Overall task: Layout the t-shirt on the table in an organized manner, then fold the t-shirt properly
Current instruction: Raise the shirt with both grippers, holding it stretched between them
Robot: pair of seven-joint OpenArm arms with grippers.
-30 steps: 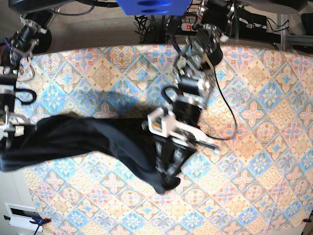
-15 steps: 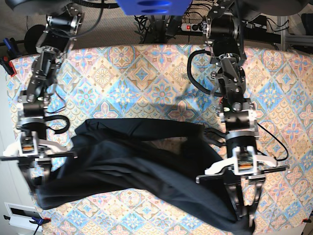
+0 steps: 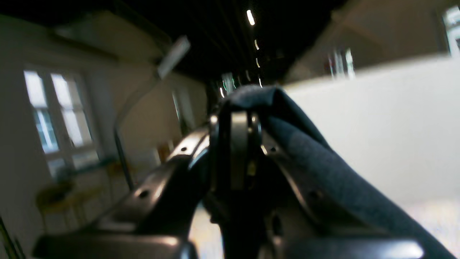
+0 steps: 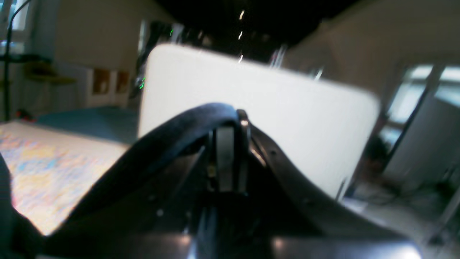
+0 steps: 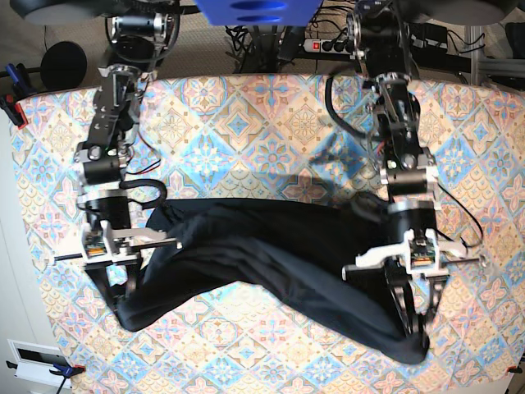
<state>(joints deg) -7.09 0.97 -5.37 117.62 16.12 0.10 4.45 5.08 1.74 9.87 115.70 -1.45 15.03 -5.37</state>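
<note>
My left claw (image 5: 417,328) is clenched on one end of the black t-shirt (image 5: 271,250), near the front edge of the counter (image 5: 246,123); in its wrist view the dark fabric (image 3: 309,151) drapes over the tip of the shut fingers and falls away to the right. My right claw (image 5: 123,300) is clenched on the other end, close to the opposite front corner, and there the cloth (image 4: 172,133) arches over the fingertips and drops to the left. Between the two claws the t-shirt hangs as a long sagging band, bunched and creased, its middle resting on or just over the pastel diamond-tiled covering; I cannot tell which. Both forearms stretch across the counter toward their bases at the far edge, each trailing a black cable. Beyond that edge a power strip (image 5: 328,45) and tangled cords lie on the floor. The wrist views are blurred.
</note>
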